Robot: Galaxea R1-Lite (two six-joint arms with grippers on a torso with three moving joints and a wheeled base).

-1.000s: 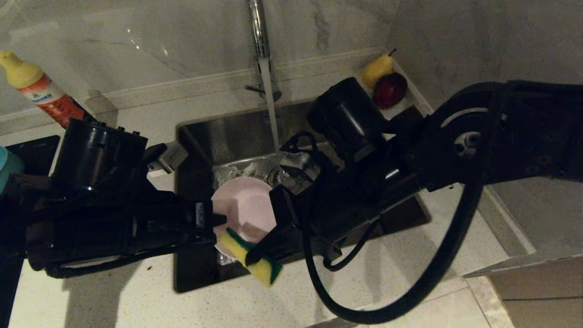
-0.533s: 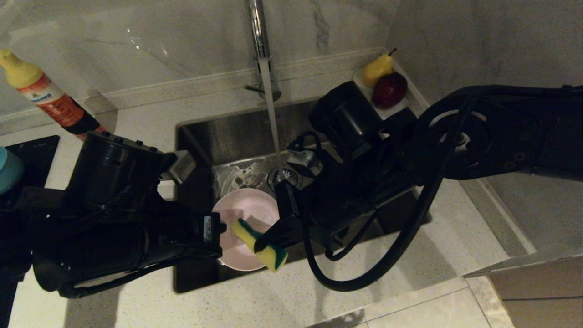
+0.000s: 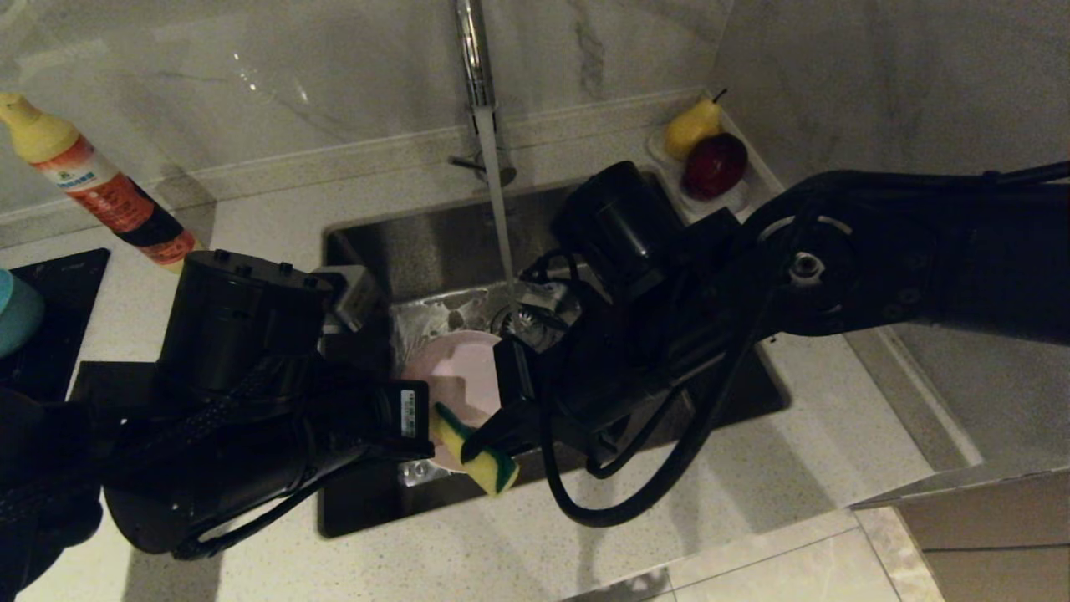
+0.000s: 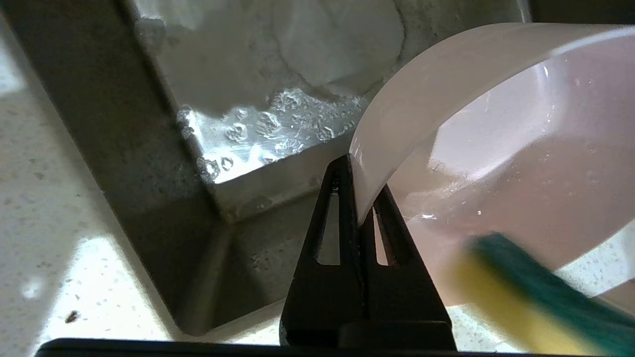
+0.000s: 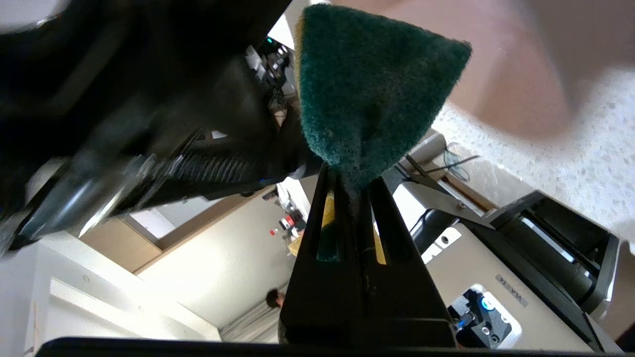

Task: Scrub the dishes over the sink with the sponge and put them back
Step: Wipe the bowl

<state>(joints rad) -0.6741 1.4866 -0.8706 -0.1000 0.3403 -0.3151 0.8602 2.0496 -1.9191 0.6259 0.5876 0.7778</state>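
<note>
Over the near-left part of the steel sink (image 3: 418, 242) hangs a pink bowl (image 3: 458, 374), tilted on edge. My left gripper (image 3: 425, 418) is shut on its rim; the left wrist view shows the rim (image 4: 377, 148) pinched in my left gripper (image 4: 358, 179). From the right, my right gripper (image 3: 483, 441) is shut on the yellow-and-green sponge (image 3: 478, 458), which touches the bowl's lower edge. The sponge's green face (image 5: 372, 89) sticks out past my right gripper (image 5: 349, 179). Water runs from the chrome tap (image 3: 475, 58). A light blue bowl (image 3: 12, 311) peeks in at far left.
A yellow-capped bottle (image 3: 92, 180) leans at back left on the counter. A white dish with a pear (image 3: 692, 125) and a red apple (image 3: 715, 163) sits in the back right corner. A black hob (image 3: 50, 334) lies to the left, and a wall closes the right side.
My left arm has swung to the right and turned the pink bowl more on edge. The sponge has moved a little right and away from the counter's near edge. Both grips have held.
</note>
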